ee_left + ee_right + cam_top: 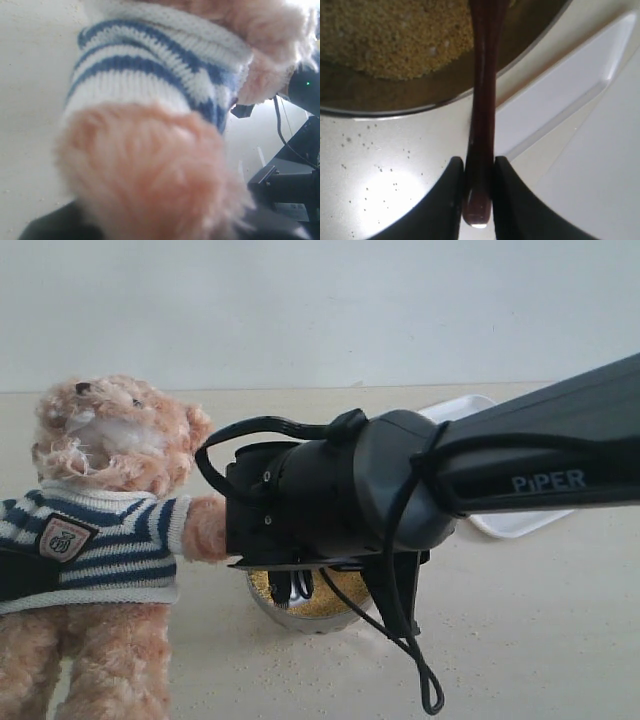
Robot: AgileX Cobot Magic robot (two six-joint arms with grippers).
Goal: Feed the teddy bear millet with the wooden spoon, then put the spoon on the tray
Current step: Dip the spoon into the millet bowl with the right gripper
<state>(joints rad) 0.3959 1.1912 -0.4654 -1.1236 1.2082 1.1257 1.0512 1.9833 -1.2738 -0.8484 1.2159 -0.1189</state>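
Note:
The teddy bear (105, 530) stands upright at the left in its striped sweater. My left gripper (18, 575) reaches in from the left edge and clasps its body. In the left wrist view the bear's fur (150, 170) covers the jaws. My right gripper (479, 165) is shut on the end of the wooden spoon's handle (482, 75). The spoon's bowl end, cut off at the frame edge, reaches over the millet (395, 35) in the steel bowl (420, 107). In the exterior view the right arm (400, 490) hangs over that bowl (300, 622), next to the bear's paw.
The white tray (510, 523) lies behind the right arm, at the right, close to the bowl; its rim (555, 95) shows beside the spoon. Stray grains (300, 665) dot the table in front of the bowl. A loose black cable (425, 680) dangles from the arm.

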